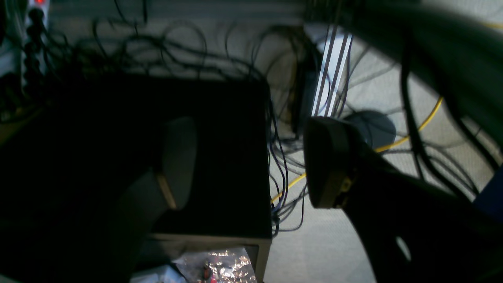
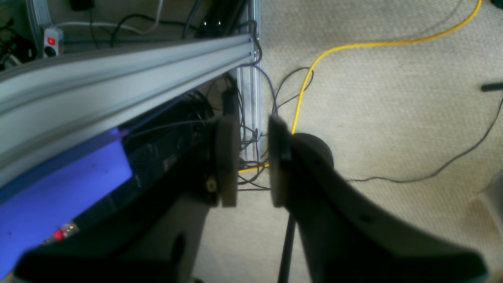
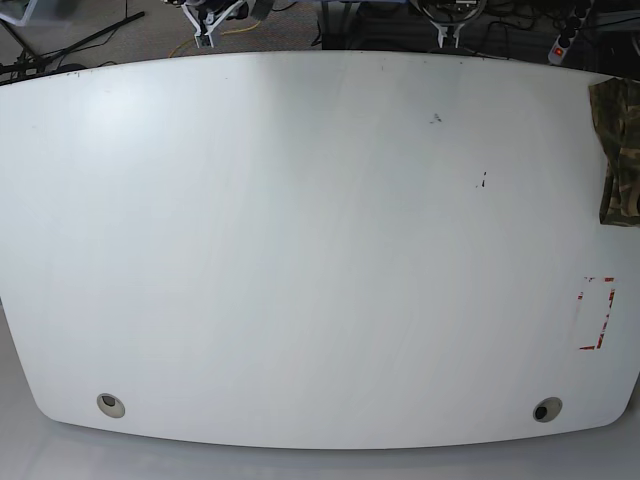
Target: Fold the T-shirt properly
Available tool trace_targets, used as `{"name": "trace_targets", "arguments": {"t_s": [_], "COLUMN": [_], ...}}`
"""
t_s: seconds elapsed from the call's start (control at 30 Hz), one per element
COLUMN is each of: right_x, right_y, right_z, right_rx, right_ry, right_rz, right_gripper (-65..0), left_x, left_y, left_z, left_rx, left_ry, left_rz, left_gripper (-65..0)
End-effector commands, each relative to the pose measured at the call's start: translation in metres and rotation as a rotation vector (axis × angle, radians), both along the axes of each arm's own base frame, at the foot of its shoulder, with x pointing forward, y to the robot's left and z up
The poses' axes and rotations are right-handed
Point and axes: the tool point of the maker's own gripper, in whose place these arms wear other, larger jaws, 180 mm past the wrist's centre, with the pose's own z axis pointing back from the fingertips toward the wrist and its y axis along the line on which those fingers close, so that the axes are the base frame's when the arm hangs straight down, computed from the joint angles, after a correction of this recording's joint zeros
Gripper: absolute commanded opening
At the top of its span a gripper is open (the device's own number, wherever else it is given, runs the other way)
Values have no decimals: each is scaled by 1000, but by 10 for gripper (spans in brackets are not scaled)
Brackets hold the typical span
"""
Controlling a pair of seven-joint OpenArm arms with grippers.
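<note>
White tabletop (image 3: 300,250) fills the base view, curved at its edges, almost bare. One T-shirt (image 3: 621,150), camouflage print, lies at the table's right edge in that view, mostly cut off by the frame; the visible strip runs lengthwise along the edge, from far to near. Which end is the collar cannot be told. Two round holes, one (image 3: 111,405) near the front left corner, one (image 3: 546,409) near the front right. One red dashed rectangle (image 3: 596,313) marked just in front of the shirt, apart from it.

Left gripper (image 1: 251,163): jaws wide apart, nothing between them, hanging over a dark box (image 1: 220,157) and tangled cables. Right gripper (image 2: 253,161): pads parted by a narrow gap, holding nothing, above carpet; one yellow cable (image 2: 353,45) and an aluminium rail (image 2: 118,74) nearby.
</note>
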Motion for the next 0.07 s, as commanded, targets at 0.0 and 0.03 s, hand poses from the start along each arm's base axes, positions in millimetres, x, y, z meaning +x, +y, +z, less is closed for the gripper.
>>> {"name": "trace_targets", "arguments": {"t_s": [0.0,0.03], "right_x": [-1,-1], "right_y": [-5,-5], "right_z": [1,1], "right_rx": [-3,-3], "right_ry": [-6,-6], "right_rz": [-8,-8], "right_gripper": [-528,-528], "left_x": [-12,-11], "left_y": [2,2], "left_z": [1,0], "left_rx": [6,6], "left_ry": [23,21], "left_rz": [-2,-2], "left_gripper": [-256,-256]}}
